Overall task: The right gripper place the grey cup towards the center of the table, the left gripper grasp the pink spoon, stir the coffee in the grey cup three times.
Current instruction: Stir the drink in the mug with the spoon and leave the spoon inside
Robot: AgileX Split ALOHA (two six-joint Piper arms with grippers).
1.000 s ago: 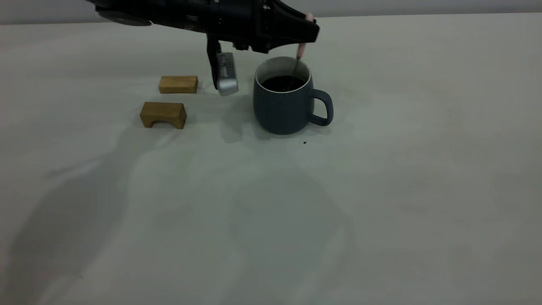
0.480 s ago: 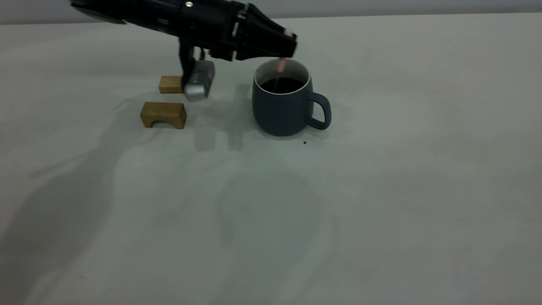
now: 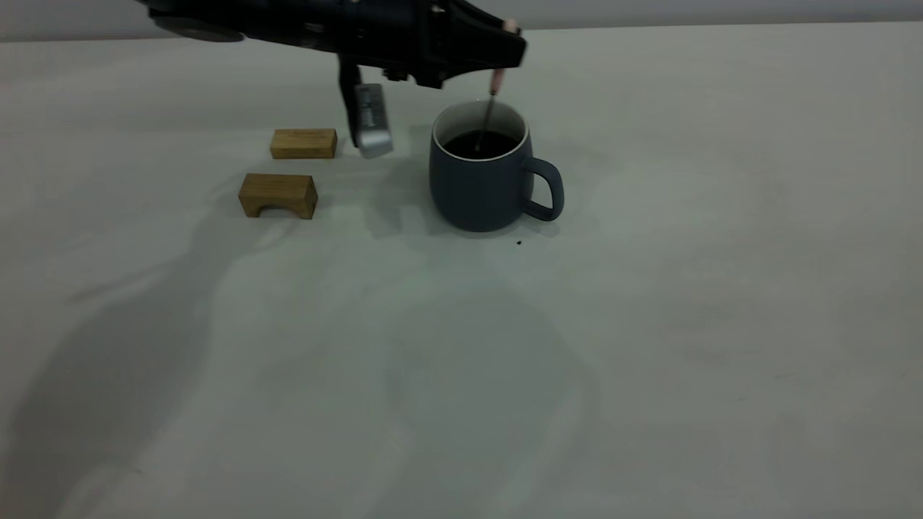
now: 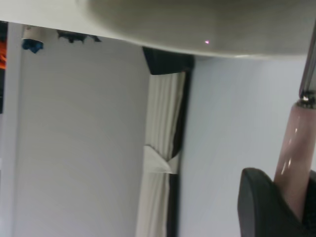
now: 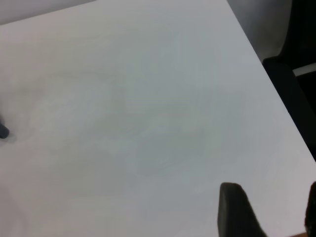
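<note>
Table: off-white, spreading from the near edge back to the wall; my arm's shadow lies across its near left part.
Black speck: on the table, just in front of the cup's base.
Arched wooden block: nearer of the two tan blocks, left of the cup, apart from it.
Grey cup: upright near the middle of the table, handle to the right in the exterior view, white inside rim showing.
Coffee: dark, well below the rim.
Flat wooden block: behind the arched one, lying flat, just left of the silver-grey block that hangs under my arm.
Pink spoon: nearly upright, pink handle at the top, metal neck running down into the coffee; the bowl is under the surface and I cannot see it.
My left gripper: above the far rim of the cup, reaching in from the left, fingers pinched on the spoon's pink handle; my wrist view shows the handle pressed beside one black fingertip.
My right gripper: off by itself over bare table near a corner, out of the exterior view; its fingers stand apart with nothing between them.
</note>
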